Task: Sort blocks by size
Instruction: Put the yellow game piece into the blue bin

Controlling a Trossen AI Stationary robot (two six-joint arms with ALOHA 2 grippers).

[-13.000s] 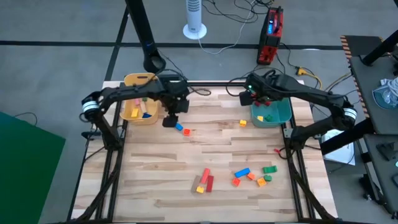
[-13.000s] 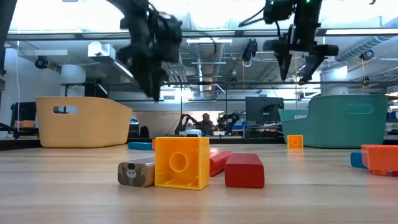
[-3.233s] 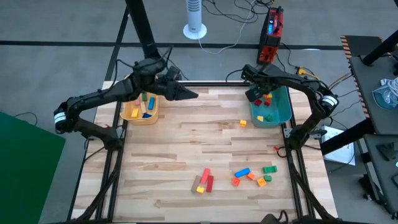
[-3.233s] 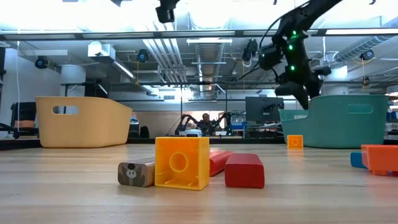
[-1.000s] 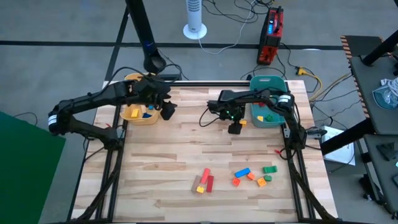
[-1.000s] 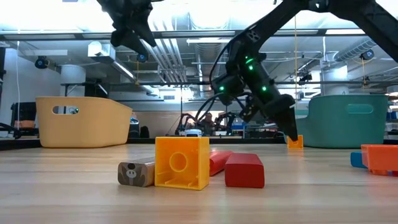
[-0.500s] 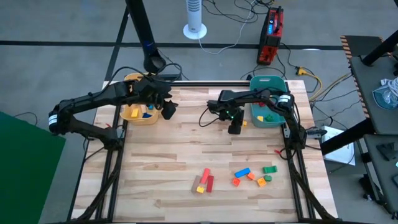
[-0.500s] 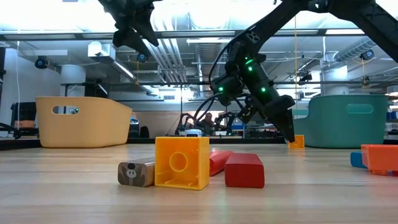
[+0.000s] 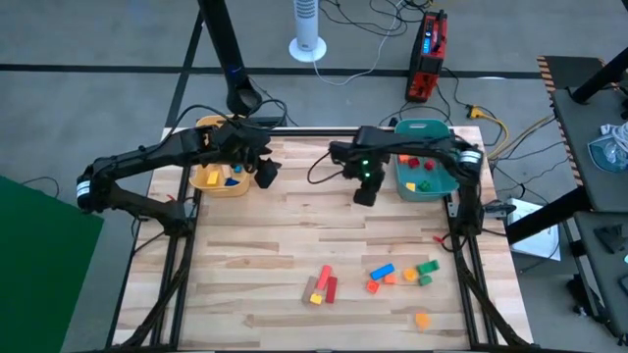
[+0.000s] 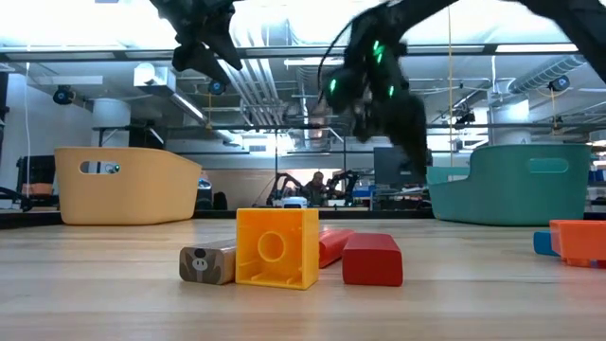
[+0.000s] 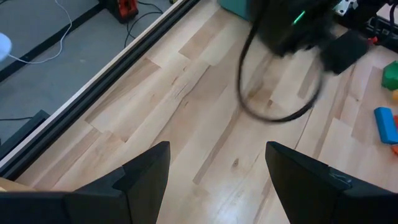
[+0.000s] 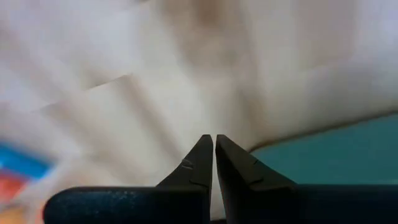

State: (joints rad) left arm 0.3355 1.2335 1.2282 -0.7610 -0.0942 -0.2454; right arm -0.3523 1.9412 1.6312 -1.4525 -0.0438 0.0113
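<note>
Blocks (image 9: 397, 274) lie unsorted near the table's near edge, so much remains. Farther back, the right gripper (image 9: 364, 194), fingers pinched together on nothing, hangs beside the teal bin (image 9: 442, 184); the left gripper (image 9: 265, 175), fingers spread, waits by the yellow bin (image 9: 208, 181). Both bins hold blocks.

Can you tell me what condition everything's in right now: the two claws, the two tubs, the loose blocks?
Left gripper: open, empty, above the table by the yellow bin.
Right gripper: shut, nothing between its fingers.
Yellow bin: upright, blocks inside.
Teal bin: upright, blocks inside.
Yellow cube: flat on the table.
Red block: lying flat.
Orange block: alone near the table's front edge.
</note>
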